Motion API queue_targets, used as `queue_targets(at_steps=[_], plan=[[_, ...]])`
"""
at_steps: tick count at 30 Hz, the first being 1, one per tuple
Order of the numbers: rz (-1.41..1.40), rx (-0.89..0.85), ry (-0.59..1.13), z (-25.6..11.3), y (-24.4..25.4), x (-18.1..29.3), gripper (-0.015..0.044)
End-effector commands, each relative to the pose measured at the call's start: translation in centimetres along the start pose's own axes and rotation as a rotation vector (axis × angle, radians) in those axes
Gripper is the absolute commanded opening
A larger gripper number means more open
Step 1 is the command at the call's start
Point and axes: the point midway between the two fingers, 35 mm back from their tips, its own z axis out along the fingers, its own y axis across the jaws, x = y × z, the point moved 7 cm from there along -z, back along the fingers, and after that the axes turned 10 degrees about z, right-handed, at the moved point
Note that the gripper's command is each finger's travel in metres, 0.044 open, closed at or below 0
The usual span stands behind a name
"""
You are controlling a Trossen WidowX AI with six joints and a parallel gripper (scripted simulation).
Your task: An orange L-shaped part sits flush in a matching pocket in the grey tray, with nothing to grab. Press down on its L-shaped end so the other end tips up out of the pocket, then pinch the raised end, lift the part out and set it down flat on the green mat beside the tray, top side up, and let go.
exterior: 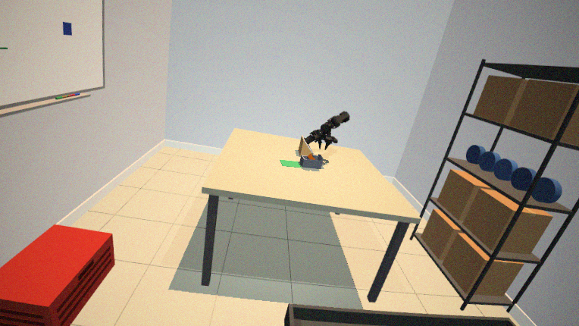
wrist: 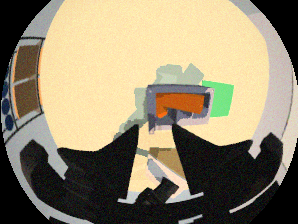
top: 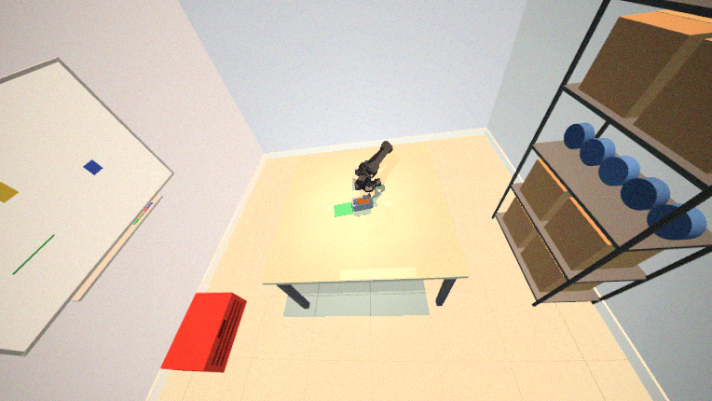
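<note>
The orange part (top: 363,200) (exterior: 311,157) (wrist: 181,102) sits tilted in the grey tray (top: 362,206) (exterior: 311,163) (wrist: 180,88). Its plain end, on the side toward the green mat (top: 342,210) (exterior: 289,163) (wrist: 222,99), stands raised above the pocket. Its L-shaped end is low, at the left in the wrist view. Part of the pocket shows open beside it. My gripper (exterior: 323,148) (wrist: 155,127) is partly open with nothing between the fingers. It hangs above and behind the tray, clear of the part. The mat lies flat beside the tray and bears nothing.
A tan upright panel (exterior: 302,146) (wrist: 171,158) stands on the table (top: 319,249) (exterior: 259,182) just behind the tray, close to the arm. A shelf rack (top: 593,94) (exterior: 506,255) is far to the right, and a red cabinet (top: 198,328) (exterior: 52,258) is on the floor at the left.
</note>
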Motion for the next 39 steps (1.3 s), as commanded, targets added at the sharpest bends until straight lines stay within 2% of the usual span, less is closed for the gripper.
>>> queue_targets(at_steps=[1,2,14,16,27,34,39], plan=[[0.095,0.001,-0.003,-0.1,-0.5,-0.2,0.0259],[0.165,0.002,-0.003,-0.1,-0.8,-0.4,0.028],[1.398,0.007,-0.001,-0.4,-6.4,-2.3,0.028],[1.534,0.007,0.0,-0.4,-7.1,-2.5,0.028],[1.551,0.007,0.0,-0.3,-7.2,-2.5,0.028],[1.551,0.006,0.0,2.6,-7.1,-2.5,0.028],[1.551,0.006,0.0,3.0,-7.2,-2.5,0.028]])
